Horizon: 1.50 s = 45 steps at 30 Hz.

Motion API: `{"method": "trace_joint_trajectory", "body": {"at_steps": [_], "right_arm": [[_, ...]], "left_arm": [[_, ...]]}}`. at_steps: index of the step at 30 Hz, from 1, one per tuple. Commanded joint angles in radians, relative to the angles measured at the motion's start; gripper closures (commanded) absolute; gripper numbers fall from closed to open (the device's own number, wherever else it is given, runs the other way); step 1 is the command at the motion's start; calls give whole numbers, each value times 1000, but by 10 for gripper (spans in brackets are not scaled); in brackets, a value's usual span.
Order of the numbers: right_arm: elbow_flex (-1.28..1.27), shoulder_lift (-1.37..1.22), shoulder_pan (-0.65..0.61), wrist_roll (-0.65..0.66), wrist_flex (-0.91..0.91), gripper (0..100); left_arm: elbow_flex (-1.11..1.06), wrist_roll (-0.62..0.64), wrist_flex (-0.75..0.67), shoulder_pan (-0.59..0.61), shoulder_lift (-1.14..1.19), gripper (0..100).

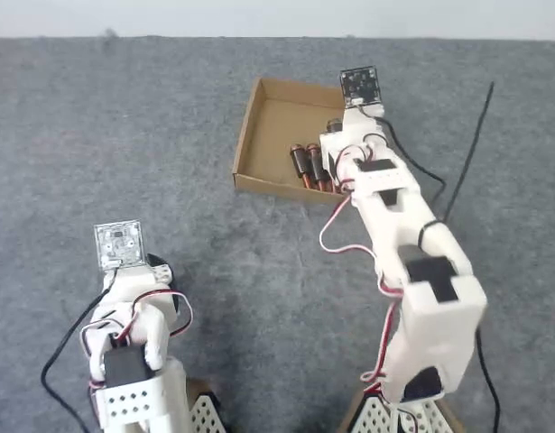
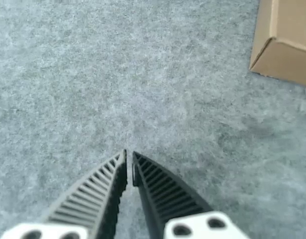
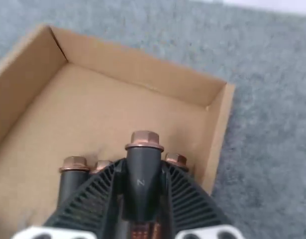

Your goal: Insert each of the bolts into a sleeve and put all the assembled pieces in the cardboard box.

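"Grey mat point(image 1: 124, 135) covers the whole table, seen from above. Where's the box?"

"The box point(image 1: 247, 135) sits toward the far side, about the middle. The right arm point(image 1: 412, 244) stretches out over its near right corner, and some pieces point(image 1: 311, 167) lie side by side in that corner. The left arm point(image 1: 133, 334) is folded back at the near left, well apart from the box."

"And from the left wrist?"

"The left gripper point(image 2: 129, 159) hangs over bare mat point(image 2: 93, 74), jaws pressed nearly together with nothing between them. One corner of the box point(image 2: 284, 55) shows farther off."

"The right wrist?"

"The right gripper point(image 3: 143, 169) is clenched on a black sleeve point(image 3: 142, 194) with a copper bolt point(image 3: 144, 141) head sticking out of its end, inside the box point(image 3: 143, 82). I can't tell whether it touches the floor. Three more pieces point(image 3: 74, 172) lie just behind it, close to one side wall."
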<state>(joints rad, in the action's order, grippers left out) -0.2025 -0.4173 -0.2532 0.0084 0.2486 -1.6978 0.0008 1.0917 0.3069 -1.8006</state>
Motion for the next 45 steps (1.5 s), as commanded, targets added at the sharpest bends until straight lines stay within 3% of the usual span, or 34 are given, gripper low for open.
{"method": "trace_joint_trajectory", "body": {"at_steps": [1, 13, 18, 20, 28, 45], "right_arm": [[137, -24, -16, 12, 4, 989], [176, -70, -67, 12, 102, 980], [176, -68, -62, 12, 157, 832], [173, -58, -59, 12, 157, 816], [114, 117, -58, 12, 157, 998], [-479, 771, -58, 12, 147, 992]], "left_arm": [[13, -78, -6, 5, -17, 979], [13, -95, -6, 5, -17, 980], [13, -97, -6, 5, -17, 980], [13, -97, -6, 5, -17, 980], [13, -97, -6, 5, -17, 980], [13, -97, -5, 5, -17, 980]]}}
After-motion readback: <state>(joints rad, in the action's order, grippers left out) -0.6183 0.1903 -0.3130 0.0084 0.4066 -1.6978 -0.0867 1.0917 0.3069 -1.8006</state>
